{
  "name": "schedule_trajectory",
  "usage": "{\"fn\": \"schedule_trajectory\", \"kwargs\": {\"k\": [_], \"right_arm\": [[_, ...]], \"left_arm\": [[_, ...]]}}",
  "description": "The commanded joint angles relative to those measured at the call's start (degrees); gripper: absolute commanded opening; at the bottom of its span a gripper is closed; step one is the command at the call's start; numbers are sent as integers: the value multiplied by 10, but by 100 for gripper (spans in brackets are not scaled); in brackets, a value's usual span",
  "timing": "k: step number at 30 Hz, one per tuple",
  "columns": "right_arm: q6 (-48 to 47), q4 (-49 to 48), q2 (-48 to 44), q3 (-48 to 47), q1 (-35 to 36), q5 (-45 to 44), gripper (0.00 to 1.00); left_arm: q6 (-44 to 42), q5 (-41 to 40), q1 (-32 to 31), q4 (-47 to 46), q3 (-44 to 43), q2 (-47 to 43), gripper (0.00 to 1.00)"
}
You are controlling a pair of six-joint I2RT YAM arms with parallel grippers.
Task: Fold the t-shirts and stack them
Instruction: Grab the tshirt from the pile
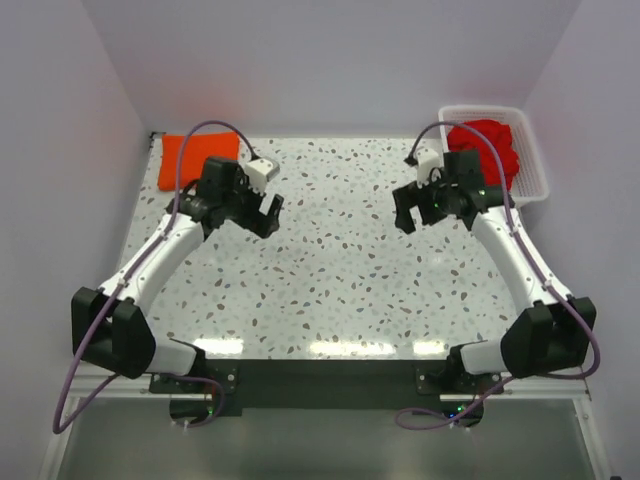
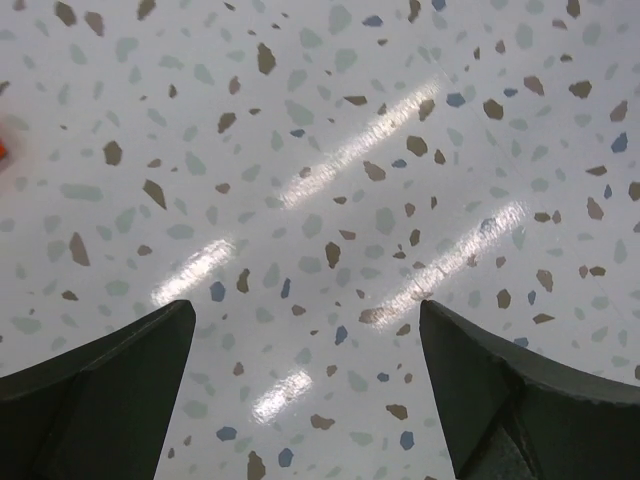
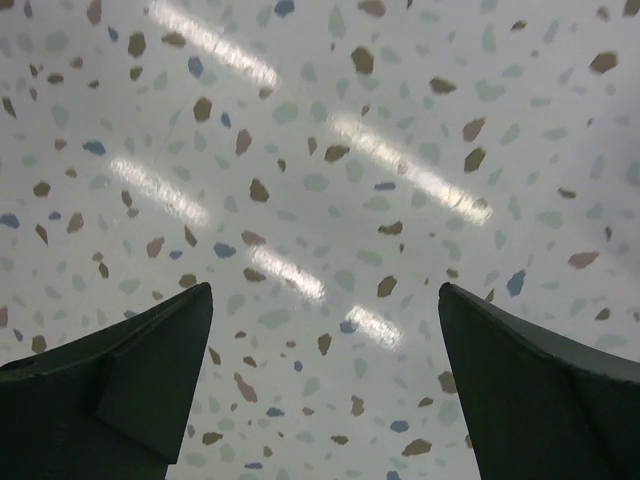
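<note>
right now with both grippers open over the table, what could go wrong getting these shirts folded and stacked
1. The red shirt lies bunched inside the white basket; reaching in, the right gripper might snag the lattice or drag the basket up with the cloth.
2. The orange shirt sits in the far left corner near the walls, so the left gripper probably has little room there.

The left arm [image 1: 160, 255] and the right arm [image 1: 510, 250] look alike: slim white links between chunky black joints. A purple cable [image 1: 213, 124] loops along each, with a small white camera box [image 1: 260, 168] at the wrist and black wedge-shaped fingers [image 2: 100, 390].
</note>
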State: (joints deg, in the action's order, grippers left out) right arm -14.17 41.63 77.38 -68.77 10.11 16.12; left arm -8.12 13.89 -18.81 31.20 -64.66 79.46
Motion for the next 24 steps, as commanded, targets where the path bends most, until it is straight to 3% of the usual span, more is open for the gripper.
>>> {"fn": "schedule_trajectory", "kwargs": {"k": [1, 3, 9, 14, 17, 21, 24], "right_arm": [[41, -41, 41, -97, -6, -11, 99], [75, -59, 64, -152, -18, -28, 99], [178, -169, 195, -291, -90, -90, 98], [215, -198, 371, -464, -100, -258, 99], [252, -212, 471, -543, -134, -280, 99], [291, -235, 563, -621, -163, -308, 99], [261, -281, 596, -630, -166, -359, 99]], "left_arm": [[2, 44, 53, -19, -50, -18, 100], [21, 95, 92, -17, -82, 1, 100], [33, 101, 111, 0, -149, 65, 100], [34, 84, 111, 5, -166, 100, 100], [27, 76, 112, 19, -183, 124, 100], [23, 69, 116, 35, -206, 153, 100], [24, 69, 120, 39, -220, 175, 100]]}}
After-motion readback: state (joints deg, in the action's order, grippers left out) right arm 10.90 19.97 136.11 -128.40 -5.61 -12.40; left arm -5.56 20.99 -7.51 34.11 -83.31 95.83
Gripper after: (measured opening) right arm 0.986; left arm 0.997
